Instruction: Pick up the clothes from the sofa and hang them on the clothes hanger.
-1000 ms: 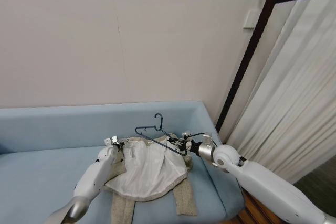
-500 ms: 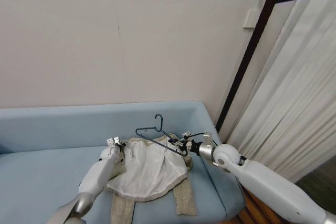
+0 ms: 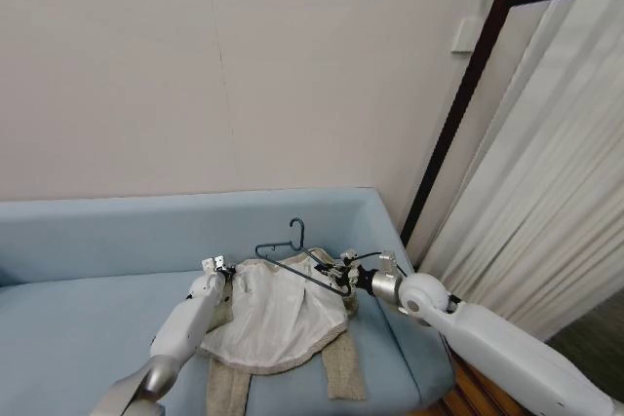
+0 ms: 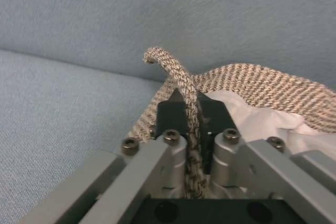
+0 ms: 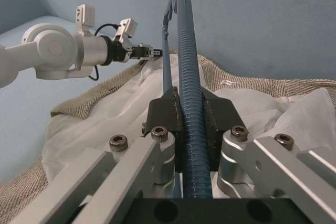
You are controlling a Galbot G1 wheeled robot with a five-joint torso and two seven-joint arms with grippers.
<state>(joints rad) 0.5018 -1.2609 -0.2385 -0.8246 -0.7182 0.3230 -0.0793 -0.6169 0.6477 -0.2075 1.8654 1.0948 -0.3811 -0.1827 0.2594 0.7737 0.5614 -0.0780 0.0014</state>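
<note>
The pale blue sofa (image 3: 88, 231) carried the garment. At the left, the left gripper (image 3: 226, 268) sat at the collar end of the tweed jacket (image 3: 283, 314), its fingers (image 4: 169, 115) clamped on a fold of the woven edge. The jacket lay open on the seat cushion, white lining up. The dark blue hanger (image 5: 190, 93) tilted above its collar. Just right of the jacket, the right gripper (image 3: 336, 275) had its fingers (image 5: 215, 113) closed around the hanger's ribbed bar. A dark clothes rack (image 3: 458, 109) stood well to the right, beside a white curtain (image 3: 546, 192).
</note>
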